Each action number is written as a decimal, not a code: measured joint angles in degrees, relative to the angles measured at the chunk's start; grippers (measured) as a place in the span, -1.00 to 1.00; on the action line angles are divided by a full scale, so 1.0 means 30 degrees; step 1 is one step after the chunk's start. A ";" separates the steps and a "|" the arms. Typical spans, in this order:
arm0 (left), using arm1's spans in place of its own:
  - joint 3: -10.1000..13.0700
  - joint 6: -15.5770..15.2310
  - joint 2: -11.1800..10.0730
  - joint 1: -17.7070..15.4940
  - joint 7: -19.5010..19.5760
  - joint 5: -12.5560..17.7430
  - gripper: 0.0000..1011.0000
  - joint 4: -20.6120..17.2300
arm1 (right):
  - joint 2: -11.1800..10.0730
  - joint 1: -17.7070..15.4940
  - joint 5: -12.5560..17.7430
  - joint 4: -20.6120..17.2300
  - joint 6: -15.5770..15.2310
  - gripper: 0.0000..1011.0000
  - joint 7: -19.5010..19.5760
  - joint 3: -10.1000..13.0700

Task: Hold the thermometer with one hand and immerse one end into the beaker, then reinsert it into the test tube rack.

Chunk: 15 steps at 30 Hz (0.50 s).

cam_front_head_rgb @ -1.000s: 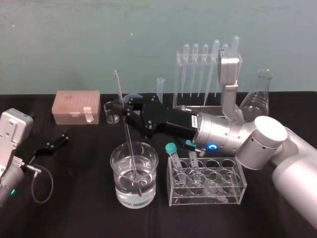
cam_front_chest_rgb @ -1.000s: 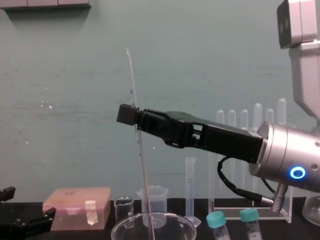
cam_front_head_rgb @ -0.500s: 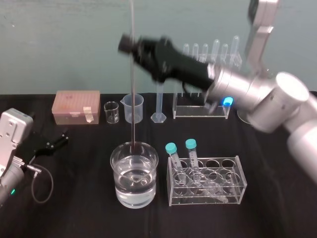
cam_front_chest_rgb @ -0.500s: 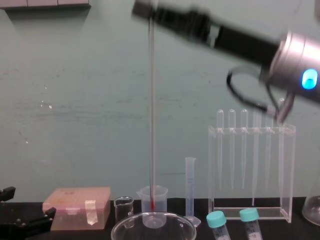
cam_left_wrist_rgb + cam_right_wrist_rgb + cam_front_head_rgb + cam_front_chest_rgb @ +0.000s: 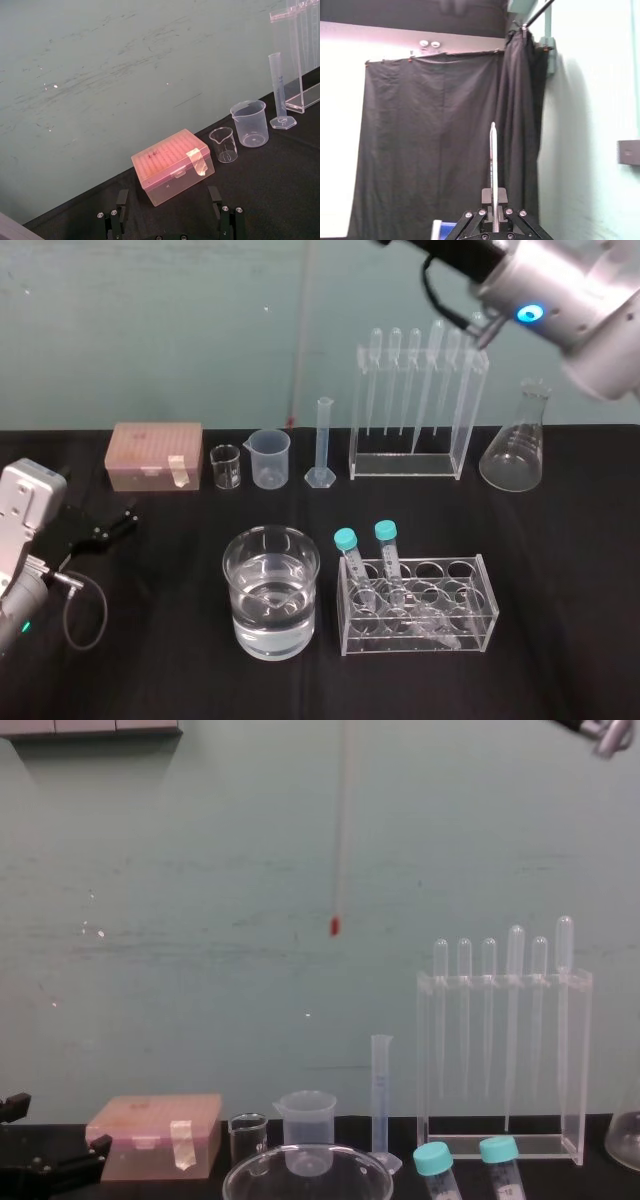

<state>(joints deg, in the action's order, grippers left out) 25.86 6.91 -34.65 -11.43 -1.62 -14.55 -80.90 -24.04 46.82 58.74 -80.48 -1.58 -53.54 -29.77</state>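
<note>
Thermometer point(image 5: 342, 820) hangs high above beaker point(image 5: 270, 590) and test tube rack point(image 5: 505, 982).

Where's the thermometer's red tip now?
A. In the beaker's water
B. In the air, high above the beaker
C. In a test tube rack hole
B: the thermometer hangs with its red tip in open air, far above the beaker and left of the test tube rack.

**Thermometer hung high, clear of beaker and rack**

The thermometer point(image 5: 340, 840), a thin clear rod with a small red tip, hung upright in the air, tip down. It was well above the water-filled beaker point(image 5: 270, 590). The pipette rack point(image 5: 500, 981), a tall clear frame, stood upright farther back, to its right.
</note>
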 joint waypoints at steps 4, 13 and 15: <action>0.0000 0.0001 0.0000 0.0000 0.0000 -0.0001 0.99 0.0002 | -0.1112 -0.0498 0.0249 -0.0681 -0.0220 -0.89 0.0867 0.0488; 0.0000 0.0000 0.0000 0.0000 0.0002 0.0001 0.99 0.0000 | -0.4232 -0.3671 0.0331 -0.2882 0.0245 -0.89 0.3405 0.1815; -0.0001 0.0000 0.0000 0.0001 0.0001 0.0001 0.99 0.0001 | -0.4653 -0.4317 0.0130 -0.3236 0.0498 -0.89 0.3698 0.1982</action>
<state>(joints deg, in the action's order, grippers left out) 25.86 6.91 -34.65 -11.43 -1.62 -14.54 -80.90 -38.00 33.87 59.13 -90.19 -0.09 -42.45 -23.83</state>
